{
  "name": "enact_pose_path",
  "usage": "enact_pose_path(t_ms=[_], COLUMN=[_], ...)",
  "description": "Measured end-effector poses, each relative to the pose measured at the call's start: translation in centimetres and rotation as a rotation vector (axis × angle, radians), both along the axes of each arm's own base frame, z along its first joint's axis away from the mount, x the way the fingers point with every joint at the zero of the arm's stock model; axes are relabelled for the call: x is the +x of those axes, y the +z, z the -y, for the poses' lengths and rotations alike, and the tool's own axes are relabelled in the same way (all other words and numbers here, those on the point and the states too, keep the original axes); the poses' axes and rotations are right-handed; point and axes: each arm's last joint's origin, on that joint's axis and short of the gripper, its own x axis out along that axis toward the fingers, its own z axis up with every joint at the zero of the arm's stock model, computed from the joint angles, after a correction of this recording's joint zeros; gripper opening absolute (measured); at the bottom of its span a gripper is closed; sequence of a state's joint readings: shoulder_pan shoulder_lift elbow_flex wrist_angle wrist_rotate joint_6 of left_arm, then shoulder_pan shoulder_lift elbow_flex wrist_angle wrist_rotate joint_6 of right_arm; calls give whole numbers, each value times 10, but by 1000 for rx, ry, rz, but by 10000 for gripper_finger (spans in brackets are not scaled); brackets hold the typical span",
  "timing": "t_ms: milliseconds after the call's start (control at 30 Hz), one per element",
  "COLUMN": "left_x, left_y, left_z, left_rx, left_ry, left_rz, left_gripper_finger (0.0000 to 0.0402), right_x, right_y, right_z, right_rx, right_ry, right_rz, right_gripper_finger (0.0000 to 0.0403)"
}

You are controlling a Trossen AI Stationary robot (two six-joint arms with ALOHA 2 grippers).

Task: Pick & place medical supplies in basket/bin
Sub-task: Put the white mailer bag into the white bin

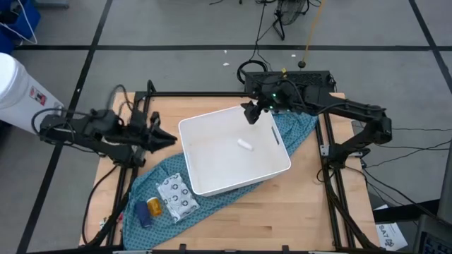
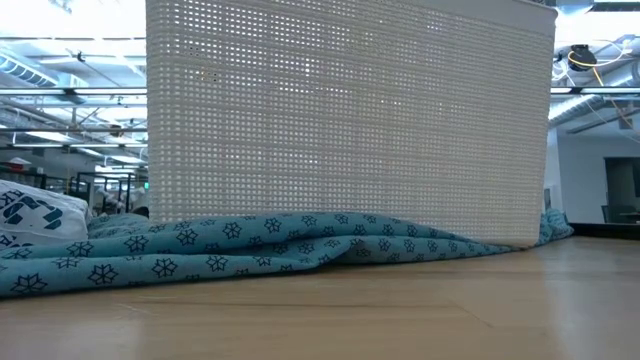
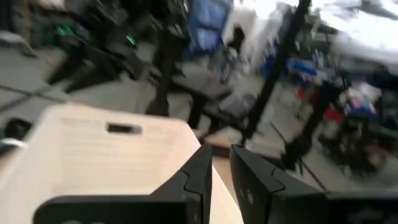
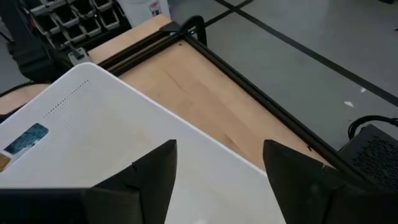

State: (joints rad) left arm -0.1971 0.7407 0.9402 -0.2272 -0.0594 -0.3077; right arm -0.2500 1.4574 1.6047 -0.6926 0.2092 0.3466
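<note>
The white tub stands on the teal cloth, and a tiny white tube lies on its floor. On the cloth near the tub's near-left corner lie the white printed packet, the orange bottle and the dark blue object. My left gripper is just left of the tub's left wall, slightly open and holding nothing; its wrist view shows the tub's slot handle ahead. My right gripper hangs open over the tub's far rim, empty. The low view shows the tub's perforated wall.
A white cylindrical container with a red label stands off the table's left far corner. Black frame rails run along the far edge. Bare wood lies at the near right. The cloth's folds bunch under the tub.
</note>
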Motion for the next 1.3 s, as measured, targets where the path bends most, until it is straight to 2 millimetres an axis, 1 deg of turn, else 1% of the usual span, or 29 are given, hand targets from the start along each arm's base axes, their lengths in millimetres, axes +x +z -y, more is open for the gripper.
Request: enact_pose_path(t_ms=[133, 233, 300, 367, 433, 467, 567, 600, 667, 733, 800, 867, 933, 1067, 1200, 1300], left_x=[13, 17, 17, 16, 16, 16, 21, 22, 22, 26, 28, 33, 39, 48, 55, 61], left_y=[10, 14, 15, 15, 18, 19, 18, 16, 8, 0, -9, -16, -22, -28, -40, -45], left_z=[13, 23, 29, 35, 43, 46, 50, 51, 54, 57, 59, 63, 66, 68, 74, 77], left_rx=[17, 48, 105, 202, 261, 253, 160, 154, 155, 111, 55, 33, 55, 74, 95, 116], left_ry=[-68, -121, -125, -115, -143, -155, -145, -147, -220, -236, -234, -268, -267, -200, -247, -273], left_rz=[-36, -136, -226, -331, -371, -375, -410, -435, -511, -587, -679, -739, -772, -790, -870, -893], left_gripper_finger=[63, 63, 63, 63, 63, 63, 63, 63, 63, 63, 63, 62, 62, 62, 62, 62], right_x=[0, 0, -1, -2, -1, 0, 0, 1, 2, 3, 4, 5, 6, 7, 7, 7], right_y=[0, 0, -1, -2, -5, -7, -16, -18, -21, -23, -22, -21, -19, -18, -18, -18], right_z=[0, 1, 2, 2, 2, 2, 2, 2, 2, 3, 3, 3, 3, 4, 4, 4], right_rx=[0, 0, 2, 5, 6, 8, 25, 34, 40, 37, 32, 24, 15, -1, -5, -5], right_ry=[1, -2, -6, -10, -11, -12, -20, -25, -28, -28, -27, -25, -21, -13, -10, -10], right_rz=[0, -3, -8, -18, -21, -25, -41, -43, -39, -28, -12, 8, 26, 28, 28, 27], right_gripper_finger=[228, 227, 227, 226, 226, 226, 226, 226, 226, 226, 225, 222, 220, 215, 215, 214])
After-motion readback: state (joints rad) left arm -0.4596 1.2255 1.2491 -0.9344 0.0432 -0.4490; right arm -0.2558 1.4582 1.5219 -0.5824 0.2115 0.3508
